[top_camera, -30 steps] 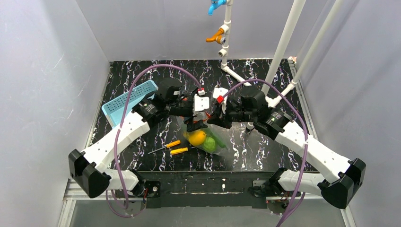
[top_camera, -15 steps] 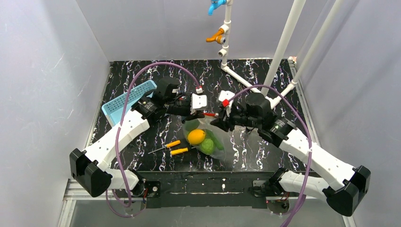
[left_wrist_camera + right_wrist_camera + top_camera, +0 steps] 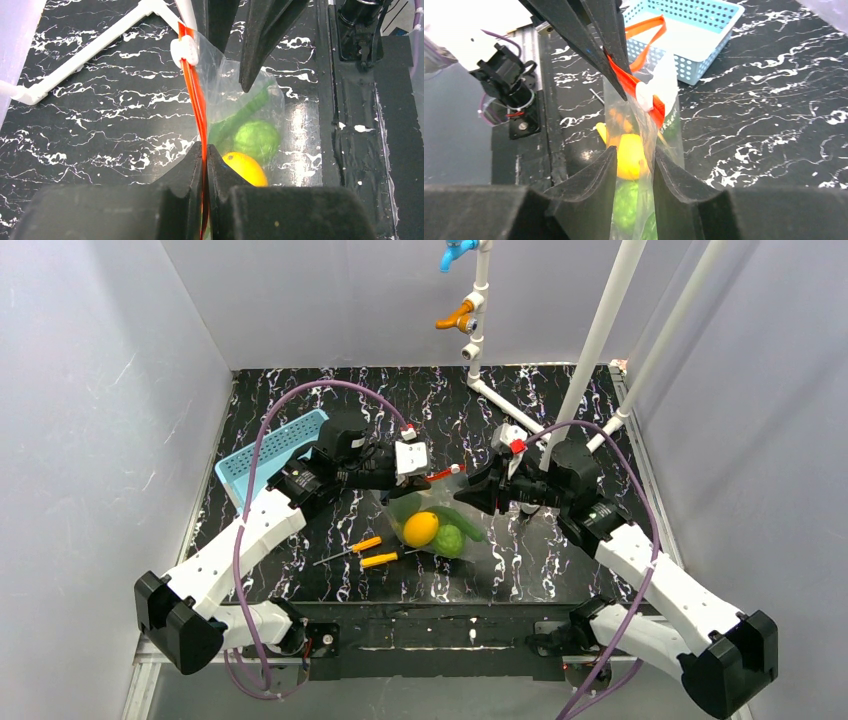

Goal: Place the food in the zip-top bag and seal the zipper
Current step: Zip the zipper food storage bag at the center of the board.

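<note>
The clear zip-top bag (image 3: 437, 523) hangs low over the table's middle. Inside it lies the food: a yellow fruit (image 3: 420, 529) (image 3: 246, 169), a round light green piece (image 3: 451, 540) (image 3: 258, 140) and a dark green long piece (image 3: 244, 113). My left gripper (image 3: 424, 476) (image 3: 205, 150) is shut on the red-orange zipper (image 3: 193, 92) (image 3: 626, 76), which carries a white slider (image 3: 184, 51) (image 3: 644, 96). My right gripper (image 3: 472, 496) (image 3: 634, 158) stands open at the bag's other end, with loose bag film between its fingers (image 3: 260, 45).
Two orange-handled screwdrivers (image 3: 366, 552) lie left of the bag. A light blue perforated basket (image 3: 273, 451) (image 3: 704, 30) sits at the back left. White pipes (image 3: 600, 335) rise at the back right, and one runs along the table (image 3: 85, 60).
My left gripper has shut on the zipper and shifted slightly left. The right gripper let go, opened and drew back to the right along the bag's top.
</note>
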Motion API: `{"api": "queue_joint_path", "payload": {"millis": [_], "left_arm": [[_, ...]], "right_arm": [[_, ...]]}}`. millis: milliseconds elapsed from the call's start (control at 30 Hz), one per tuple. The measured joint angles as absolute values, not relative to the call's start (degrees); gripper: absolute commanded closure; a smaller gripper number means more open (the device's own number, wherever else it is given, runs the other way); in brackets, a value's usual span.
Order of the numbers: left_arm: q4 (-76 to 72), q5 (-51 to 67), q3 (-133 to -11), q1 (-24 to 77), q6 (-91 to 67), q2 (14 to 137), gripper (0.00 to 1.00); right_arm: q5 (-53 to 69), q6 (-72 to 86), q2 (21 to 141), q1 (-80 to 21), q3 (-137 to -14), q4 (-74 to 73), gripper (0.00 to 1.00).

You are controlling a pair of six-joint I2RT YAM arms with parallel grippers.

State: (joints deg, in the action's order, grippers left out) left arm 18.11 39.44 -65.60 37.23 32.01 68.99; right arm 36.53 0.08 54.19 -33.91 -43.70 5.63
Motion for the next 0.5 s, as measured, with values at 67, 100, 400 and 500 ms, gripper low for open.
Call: {"api": "queue_joint_path", "payload": {"millis": [67, 100, 400, 500], "left_arm": [[17.9, 39.5, -65.6, 37.2, 31.7, 68.9, 1.0], [18.0, 39.5, -65.6, 37.2, 31.5, 68.9, 1.0], [18.0, 39.9, -65.6, 37.2, 31.0, 68.9, 1.0], [18.0, 40.1, -65.6, 37.2, 30.9, 68.9, 1.0]], "right_arm": [[39.3, 1.5, 55.2, -33.2, -43.7, 7.1, 0.62], [40.4, 1.8, 55.6, -33.0, -43.7, 7.6, 0.62], [44.4, 4.6, 56.7, -31.5, -44.9, 9.1, 0.66], [44.8, 5.4, 57.8, -31.5, -46.1, 9.2, 0.68]]}}
